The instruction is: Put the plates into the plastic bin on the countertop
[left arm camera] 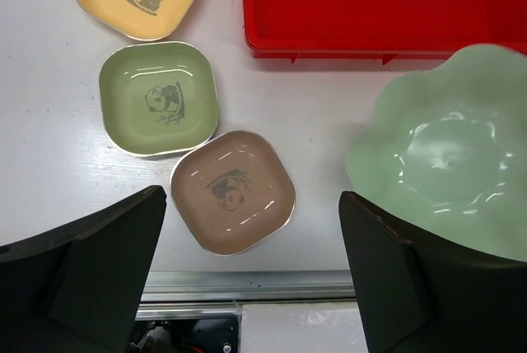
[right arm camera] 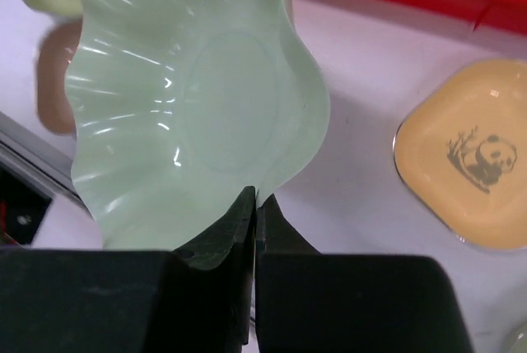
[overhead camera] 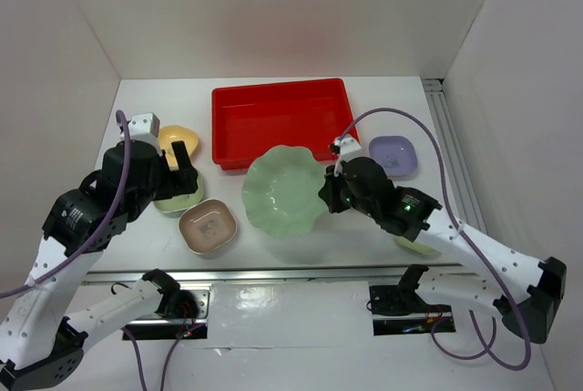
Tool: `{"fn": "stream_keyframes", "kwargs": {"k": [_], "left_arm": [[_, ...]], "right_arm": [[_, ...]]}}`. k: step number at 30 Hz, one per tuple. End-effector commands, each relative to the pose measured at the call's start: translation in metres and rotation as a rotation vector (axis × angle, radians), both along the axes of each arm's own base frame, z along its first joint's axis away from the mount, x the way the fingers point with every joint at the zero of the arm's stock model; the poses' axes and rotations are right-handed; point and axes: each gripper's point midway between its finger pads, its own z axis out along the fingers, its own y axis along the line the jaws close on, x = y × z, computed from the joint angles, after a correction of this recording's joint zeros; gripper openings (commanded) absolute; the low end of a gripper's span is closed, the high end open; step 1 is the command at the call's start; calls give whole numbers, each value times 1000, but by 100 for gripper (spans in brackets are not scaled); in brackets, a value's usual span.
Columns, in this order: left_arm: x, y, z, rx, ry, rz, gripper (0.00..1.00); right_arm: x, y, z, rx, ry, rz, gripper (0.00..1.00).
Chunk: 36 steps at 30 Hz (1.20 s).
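My right gripper (overhead camera: 328,192) is shut on the right rim of the large pale green scalloped dish (overhead camera: 284,190), just in front of the red plastic bin (overhead camera: 282,90). In the right wrist view the jaws (right arm camera: 255,203) pinch the dish's edge (right arm camera: 189,98). My left gripper (overhead camera: 178,168) is open and empty above the light green dish (overhead camera: 178,200), with the yellow dish (overhead camera: 175,138) behind it and the pink dish (overhead camera: 208,227) in front. In the left wrist view its fingers (left arm camera: 99,279) stand wide apart over the pink dish (left arm camera: 233,191).
A lavender dish (overhead camera: 394,154) lies right of the bin. A pale dish (overhead camera: 417,245) shows partly under my right arm. The white countertop (overhead camera: 273,254) ends at a metal rail (overhead camera: 273,272) in front. White walls close in the back and sides.
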Motion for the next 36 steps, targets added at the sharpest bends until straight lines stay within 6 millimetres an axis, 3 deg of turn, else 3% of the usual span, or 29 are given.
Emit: {"fn": "stream_keyframes", "kwargs": {"k": [1,4,6,7,8,9,10,12,13,14,15,16,18,19,21,24,26,28,29,30,31,32,35,36], "left_arm": [[3,-8,13,-36,-38,-30,100],[3,-13,11,-48,-32,-49,100],[5,-14,9,-55,-31,-44,100],[6,-15,7,-55,-30,-44,100],[6,-16,2,-53,-16,-51,100],[6,-17,-1,-56,-8,-46,100],[7,-18,0,-61,-16,-47,100],[6,-20,-4,-62,-3,-56,100],[5,-19,-5,-62,-3,-56,100],[5,-21,-9,-72,5,-60,100],[5,-22,-9,-73,5,-60,100],[5,-21,-16,-64,21,-59,100],[7,-26,-25,-68,36,-74,100],[5,-25,-28,-73,41,-69,100],[5,-33,-40,-83,69,-97,100],[5,-42,-49,-103,89,-132,100],[5,-44,-53,-106,96,-140,100],[5,-44,-58,-101,107,-140,100],[6,-44,-60,-101,107,-140,100],[4,-44,-58,-106,98,-140,100],[4,-44,-58,-106,98,-140,100],[4,-43,-58,-98,97,-146,100],[2,-42,-54,-106,80,-147,100],[3,-43,-56,-106,82,-147,100]], "right_arm": [[21,8,66,177,-170,-14,0],[56,7,90,288,-264,-78,0],[84,17,86,328,-267,-82,0],[104,8,90,354,-274,-132,0],[117,9,95,377,-283,-141,0],[143,11,96,407,-288,-142,0],[156,10,85,401,-274,-149,0],[184,12,94,453,-272,-151,0],[203,17,74,454,-230,-136,0],[223,11,87,474,-254,-155,0],[235,13,84,483,-245,-153,0],[251,20,54,466,-179,-133,0],[275,21,54,471,-175,-129,0],[289,20,24,452,-126,-141,0],[299,21,14,465,-97,-131,0],[307,18,-26,455,-9,-133,0],[309,15,-39,459,10,-141,0],[308,17,-38,463,13,-132,2],[307,16,-47,455,34,-137,5],[307,20,-41,465,31,-117,11],[309,20,-43,455,34,-114,46],[308,19,-46,443,37,-110,64],[304,28,-28,438,0,-76,100],[301,31,-11,435,-39,-61,100]]}}
